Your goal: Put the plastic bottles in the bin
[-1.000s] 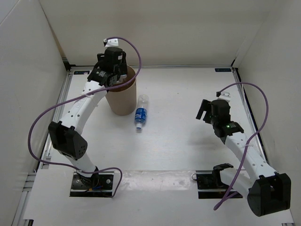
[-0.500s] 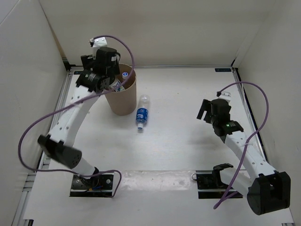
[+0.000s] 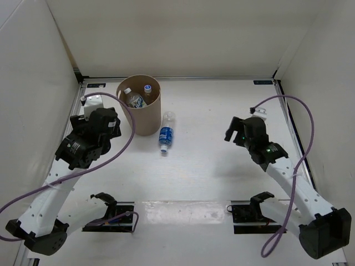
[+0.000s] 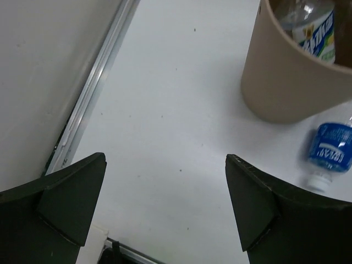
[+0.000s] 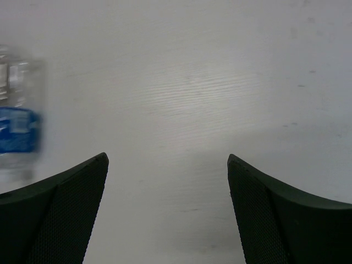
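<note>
Blue-labelled bottle [image 3: 166, 134] not yet in the bin [image 3: 145, 123]
Top: it lies on the table [image 3: 211, 144] just right of the bin; other bottles [image 3: 136, 100] are inside. Left wrist: left hand [image 4: 165, 203] released, empty. Right wrist: right hand [image 5: 168, 203] released, facing the bottle, probably to fetch it.

Bin [image 3: 145, 119] w/ bottles [image 3: 135, 99] — blue-label bottle [image 3: 166, 135] beside.

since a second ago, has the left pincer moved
Yes. The left pincer has pulled back from above the bin toward the near left, and now sits beside it.

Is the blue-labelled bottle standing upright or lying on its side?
Lying on its side: the blue-labelled bottle rests flat beside the bin, outside it.
</note>
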